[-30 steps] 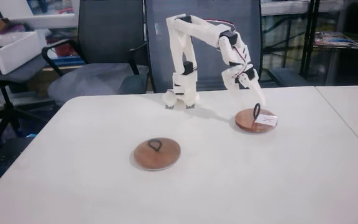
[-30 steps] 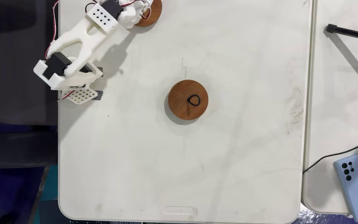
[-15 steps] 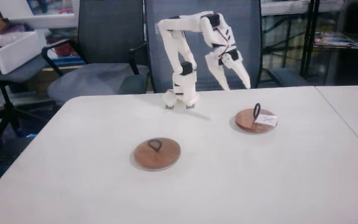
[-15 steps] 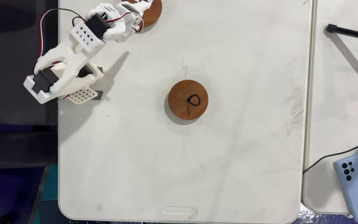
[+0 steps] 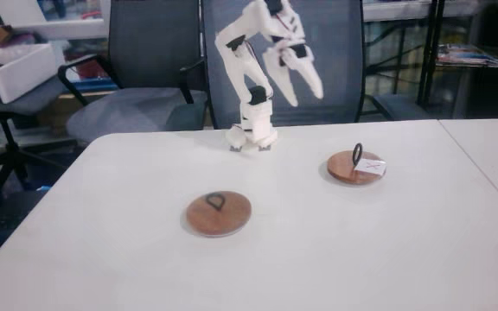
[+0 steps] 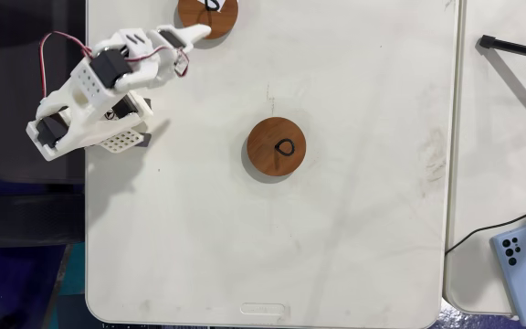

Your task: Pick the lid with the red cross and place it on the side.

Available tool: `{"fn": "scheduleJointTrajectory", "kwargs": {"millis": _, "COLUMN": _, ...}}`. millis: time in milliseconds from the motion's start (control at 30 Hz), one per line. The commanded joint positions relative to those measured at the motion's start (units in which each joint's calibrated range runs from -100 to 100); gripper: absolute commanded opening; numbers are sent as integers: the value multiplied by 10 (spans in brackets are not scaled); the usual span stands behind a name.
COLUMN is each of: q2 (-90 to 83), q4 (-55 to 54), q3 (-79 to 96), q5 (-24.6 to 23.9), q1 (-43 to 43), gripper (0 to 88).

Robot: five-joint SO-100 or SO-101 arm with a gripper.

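The lid with the red cross (image 5: 355,168) lies flat on the white table (image 5: 361,250) at the right, its black loop standing up beside the white label. From above, the same lid (image 6: 207,11) sits at the table's top edge. My gripper (image 5: 303,95) hangs high in the air, up and to the left of that lid, open and holding nothing. Seen from above, the gripper (image 6: 190,44) points toward the lid without touching it. A plain brown disc (image 5: 219,213) with a black loop rests near the table's middle (image 6: 277,148).
The arm's base (image 5: 251,138) stands at the table's far edge. Office chairs (image 5: 145,60) and a white box (image 5: 15,69) are behind the table. A blue phone (image 6: 521,260) and a black cable (image 6: 519,50) lie on the neighbouring table.
The gripper has lifted off the labelled lid's loop handle and swung up and back toward the base. The lid has stayed on the table where it was.
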Motion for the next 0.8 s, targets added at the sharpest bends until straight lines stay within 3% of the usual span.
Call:
{"fn": "scheduleJointTrajectory", "kwargs": {"millis": 0, "q2": -48, "q4": -4, "q3": -19, "q5": 2, "q1": 124, "gripper": 270}}
{"fn": "scheduleJointTrajectory", "kwargs": {"millis": 200, "q2": -58, "q4": -4, "q3": -20, "q5": 40, "q1": 301, "gripper": 270}}
{"fn": "scheduleJointTrajectory", "kwargs": {"millis": 300, "q2": -67, "q4": -4, "q3": -16, "q5": 49, "q1": 347, "gripper": 270}}
{"fn": "scheduleJointTrajectory", "kwargs": {"millis": 500, "q2": -114, "q4": -10, "q3": 39, "q5": 49, "q1": 361, "gripper": 270}}
{"fn": "scheduleJointTrajectory", "kwargs": {"millis": 767, "q2": -216, "q4": -93, "q3": 209, "q5": 49, "q1": 366, "gripper": 277}}
